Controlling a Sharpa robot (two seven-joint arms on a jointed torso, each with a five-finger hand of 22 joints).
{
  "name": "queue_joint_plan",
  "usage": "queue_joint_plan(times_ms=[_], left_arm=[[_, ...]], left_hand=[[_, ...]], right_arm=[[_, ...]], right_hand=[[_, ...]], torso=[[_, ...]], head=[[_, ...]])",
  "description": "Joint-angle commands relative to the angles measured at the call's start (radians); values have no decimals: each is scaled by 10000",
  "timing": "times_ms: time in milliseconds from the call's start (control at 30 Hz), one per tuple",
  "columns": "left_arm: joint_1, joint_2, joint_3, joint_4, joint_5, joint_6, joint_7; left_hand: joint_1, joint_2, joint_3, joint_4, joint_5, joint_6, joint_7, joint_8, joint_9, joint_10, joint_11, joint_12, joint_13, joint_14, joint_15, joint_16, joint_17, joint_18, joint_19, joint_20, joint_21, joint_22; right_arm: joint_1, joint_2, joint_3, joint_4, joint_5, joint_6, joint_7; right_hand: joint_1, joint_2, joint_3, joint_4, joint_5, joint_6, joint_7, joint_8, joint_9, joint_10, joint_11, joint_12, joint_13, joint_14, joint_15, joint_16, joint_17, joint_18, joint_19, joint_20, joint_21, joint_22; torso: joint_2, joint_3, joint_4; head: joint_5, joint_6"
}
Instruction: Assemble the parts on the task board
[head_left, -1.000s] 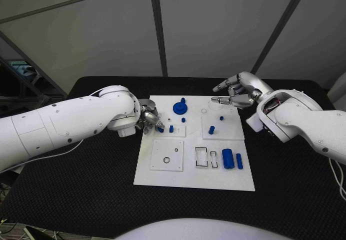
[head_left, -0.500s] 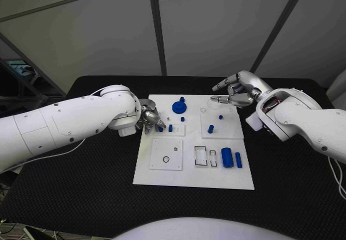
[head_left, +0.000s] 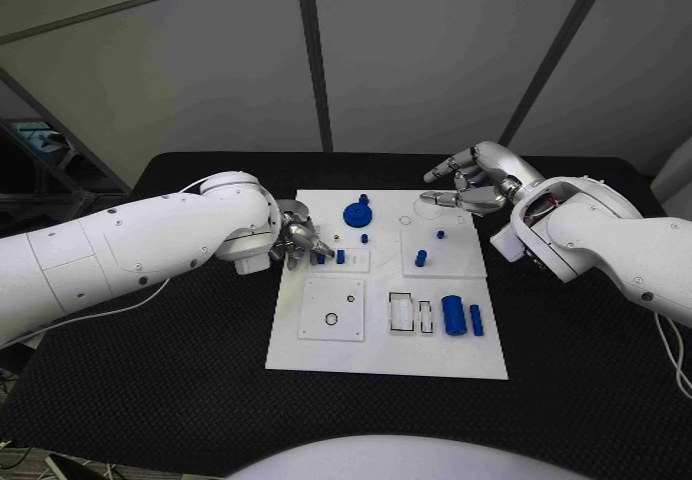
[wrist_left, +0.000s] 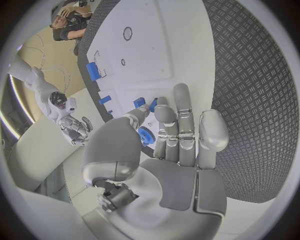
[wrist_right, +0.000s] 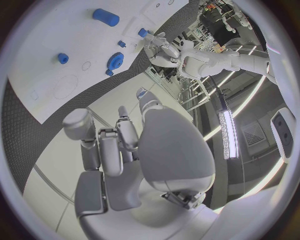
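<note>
Black, bumpy matting covered the table (head_left: 173, 400); the white task board (head_left: 433, 355) lay flat in the middle of it, likely so both arms could reach every part.

Most places below are told from the blue gear (head_left: 355, 213), which sat near the far edge of the board. Just on the near side of the gear stood a tiny blue peg (head_left: 364, 238); closer to the robot than that stood two small blue pegs (head_left: 339, 256) side by side in a little oblong plate. Off to the gear's right stood another short blue peg (head_left: 421, 258) and a very small one (head_left: 441, 236). Far from the gear, near the board's right side, a fat blue cylinder (head_left: 454, 315) and a thin blue bar (head_left: 476, 319) lay flat beside two open slots (head_left: 411, 313); I think they were waiting to go in.

The left hand (head_left: 297, 238) hung at the board's left edge, just left of the two small pegs and near the gear. Its fingers (wrist_left: 181, 125) were curled, with the thumb and forefinger close around the left peg; it looked ready to grip a peg, though I could not tell if a fingertip touched one.

The right hand (head_left: 473, 180) was lifted at the far right corner of the board, well right of the gear. Its fingers (wrist_right: 109, 145) were bent in loosely and held nothing; it seemed to be kept out of the way while the left hand worked.
</note>
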Motion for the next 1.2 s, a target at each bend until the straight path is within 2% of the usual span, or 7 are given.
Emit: queue_joint_plan(times_ms=[33, 467, 833, 1067, 1100, 1133, 1200], left_arm=[[5, -14, 2, 5, -35, 52, -74], [4, -207, 65, 237, -37, -335, 56], [15, -440, 501, 417, -34, -1036, 316], [78, -515, 675, 461, 36, -1505, 919], [82, -482, 683, 446, 34, -1625, 1132], [86, -429, 688, 421, 24, -1750, 1411], [88, -285, 665, 356, -18, -2019, 2086]], left_hand=[[23, 130, -286, 77, -32, 77, -1, -41, -34, -4, 44, 71, 27, 2, -61, -25, 10, -335, 98, 0, 36, 26], [70, 79, -1571, 510, -35, -49, 69, -128, -164, -219, 95, -259, -350, -1, -37, -31, 13, -295, 14, 11, -129, -87], [515, 90, -3078, 1172, 2, -588, 245, -88, -196, -868, 241, -972, -1379, -18, 57, -46, 16, -179, -286, 94, -620, -508], [1525, 193, -3845, 1430, 42, -1609, 647, -534, -539, -1698, 616, -1365, -1876, -214, 302, -151, -19, 101, -1166, 278, -1899, -1693], [1904, 294, -3938, 1449, 13, -1888, 730, -696, -703, -2318, 739, -1640, -2049, 791, 235, 3260, 2573, 299, -2098, 368, -3122, -2778], [2264, 350, -3900, 1344, 57, -2014, 795, -767, -782, -2591, 750, -1759, -2136, 742, 338, 4041, 3213, 501, -2650, 349, -3877, -3448], [3016, 522, -3730, 1141, 56, -2190, 1010, -901, -978, -3260, 931, -2066, -2387, -44, 481, 3576, 2697, 469, -3038, 491, -4425, -3732]], right_arm=[[14, -7, 8, 15, -21, 47, 25], [12, -2, 8, -8, -21, 44, 43], [11, -5, 8, -38, -21, 45, 46], [11, -5, 8, -58, -20, 36, 44], [12, -5, 7, -60, -20, 31, 46], [12, -4, 7, -62, -20, 25, 51], [12, 5, 7, -69, -19, 10, 67]], right_hand=[[-15, 77, -82, -1, 69, 88, -2, 59, 0, -89, -7, -54, -9, 788, -63, -51, 1515, 151, -87, 16, -57, -8], [-19, 76, -90, 3, 71, 84, -2, 62, -2, -95, -8, -62, -19, 784, -64, -60, 1500, 154, -93, 15, -66, -22], [-19, 76, -90, 3, 71, 84, -2, 62, -2, -95, -8, -62, -19, 784, -64, -60, 1500, 154, -93, 15, -66, -22], [-19, 76, -90, 3, 71, 84, -2, 62, -2, -95, -8, -62, -19, 784, -64, -60, 1500, 154, -93, 15, -66, -22], [-19, 76, -90, 3, 71, 84, -2, 62, -2, -95, -8, -62, -19, 784, -64, -60, 1500, 154, -93, 15, -66, -22], [-21, 75, -94, 5, 71, 80, -2, 62, -2, -98, -8, -65, -23, 783, -64, -64, 1494, 155, -97, 14, -73, -32], [-25, 75, -102, 10, 73, 73, -1, 63, -4, -122, -7, -94, -55, 781, -65, -70, 1485, 164, -122, 13, -102, -82]], torso=[[-2, -5, 2], [0, -5, 2], [-4, 3, 2], [-3, 7, 1], [2, 6, 0], [7, 4, 1], [6, 1, 4]], head=[[-5, 8], [-20, 38], [-25, 67], [-47, 112], [-60, 120], [-106, 148], [-124, 155]])
